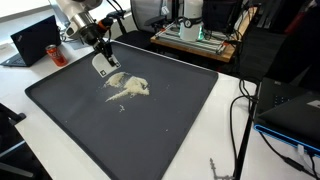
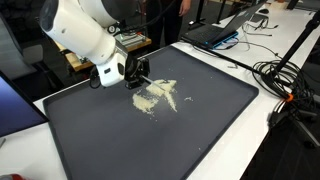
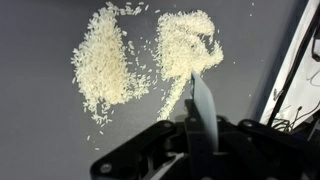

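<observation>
We see a white table (image 1: 228,135) carrying a big dark mat (image 1: 120,130) that covers most of its top in both exterior views. The white arm (image 2: 80,30) reaches in from the far left of the mat and bends down over it. A laptop (image 1: 35,40) sits on the far left of the table, beyond the mat's corner. Black cables (image 1: 240,110) trail over the table's right edge.

On the far half of the mat lies a small scatter of rice (image 1: 128,88). In the wrist view it splits into two patches (image 3: 105,65) close together, with loose grains strewn around and between them.

The fingers (image 2: 135,72) hang low over the mat, just left of the rice. They are closed tight on a thin, flat, pale blade (image 3: 200,95), which stands between them with no gap showing. The blade points down at the mat. In the wrist view its tip meets the near edge of the right patch, where a thin trail of grains runs toward it.
</observation>
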